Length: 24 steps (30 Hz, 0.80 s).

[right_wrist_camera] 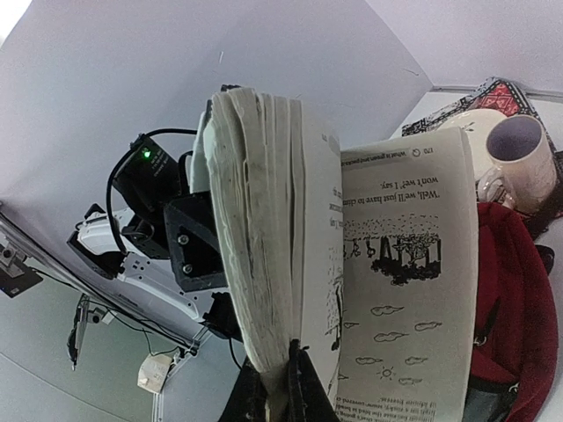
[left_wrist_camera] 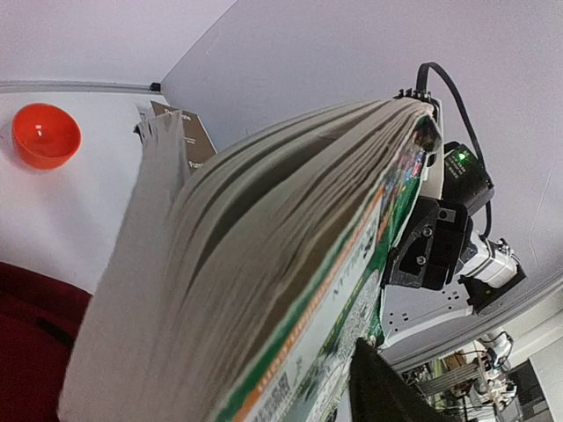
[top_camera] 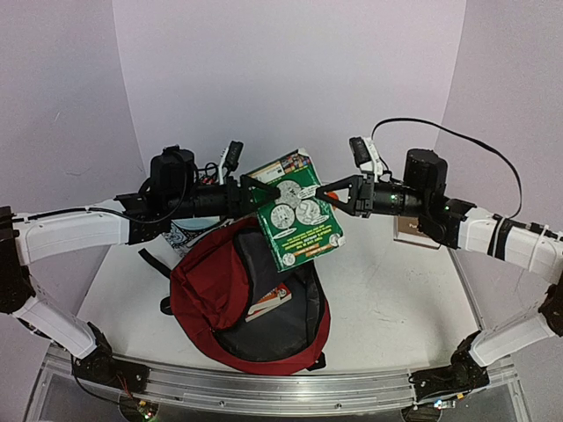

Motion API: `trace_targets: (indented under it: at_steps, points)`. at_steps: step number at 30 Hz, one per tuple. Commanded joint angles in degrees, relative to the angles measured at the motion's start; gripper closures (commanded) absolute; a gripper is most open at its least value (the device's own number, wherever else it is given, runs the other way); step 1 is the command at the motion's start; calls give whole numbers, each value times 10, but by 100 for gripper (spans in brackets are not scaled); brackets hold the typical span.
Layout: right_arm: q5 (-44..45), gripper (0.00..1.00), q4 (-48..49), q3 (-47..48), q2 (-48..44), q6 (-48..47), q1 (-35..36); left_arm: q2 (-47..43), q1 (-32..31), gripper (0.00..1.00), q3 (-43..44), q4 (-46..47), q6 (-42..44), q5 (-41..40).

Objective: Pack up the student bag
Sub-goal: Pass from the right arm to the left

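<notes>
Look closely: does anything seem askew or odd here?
Yes. The book, pinched at opposite edges by both grippers, hangs tilted above the open bag. Its pages are splayed apart, one hanging free, so it could snag going in.

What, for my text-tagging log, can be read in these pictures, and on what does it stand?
"'Well, we'll just have to clim": upside down on an open page of the book, cut off by other pages.
"won't we,' I say.": same page, next line.
"170": that page's corner.
Header beside it: too small.
Green cover: lettering too blurred.
Brown book behind: lettering cut off, unreadable.
</notes>
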Motion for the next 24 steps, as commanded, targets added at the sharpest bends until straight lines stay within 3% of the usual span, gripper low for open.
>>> trace_targets:
  at_steps: [1, 7, 13, 16, 24]
  points:
    - [-22, 100, 98, 47, 12, 9, 8, -7, 2, 45, 14, 78, -20, 40]
    - [3, 100, 90, 39, 26, 2, 8, -35, 2, 73, -15, 113, -39, 51]
    - [30, 95, 67, 42, 31, -13, 9, -68, 2, 92, -50, 143, -61, 38]
    - [59, 84, 60, 33, 24, -11, 8, -90, 2, 100, -65, 150, -65, 13]
    - [140, 36, 99, -20, -5, 35, 23, -137, 2, 100, -95, 164, -76, -80]
